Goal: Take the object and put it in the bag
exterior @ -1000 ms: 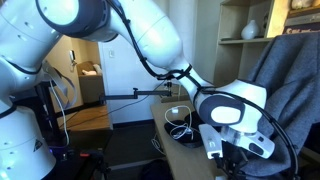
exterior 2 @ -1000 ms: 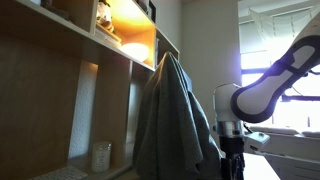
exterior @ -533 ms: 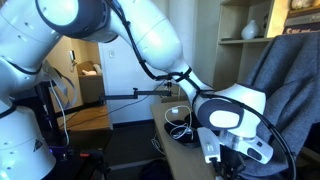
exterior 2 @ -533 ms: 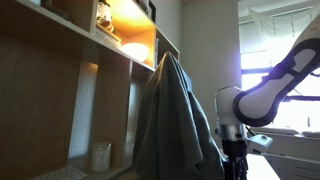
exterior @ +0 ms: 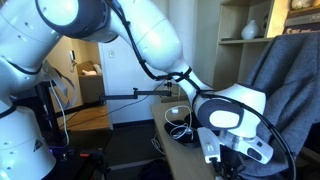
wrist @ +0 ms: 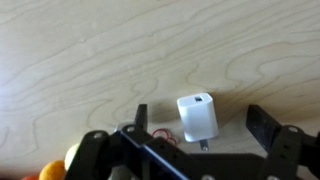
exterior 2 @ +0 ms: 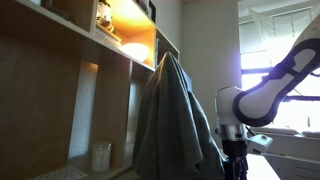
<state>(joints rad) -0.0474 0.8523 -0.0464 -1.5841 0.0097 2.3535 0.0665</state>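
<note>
white charger (wrist: pixel 198 117), wrist view only

- The arm (exterior: pixel 150 35) comes in from the upper left in an exterior view, its thick white links bending down to the wrist (exterior: pixel 232 108) low on the right.
- In an exterior view the forearm (exterior 2: pixel 275 85) slants down from the right edge, and the gripper (exterior 2: pixel 237 165) hangs straight down below the wrist, dark against the light.
- In the wrist view the jaws are spread wide; the two dark fingers (wrist: pixel 262 125) stand well apart, gripping nothing.
</note>
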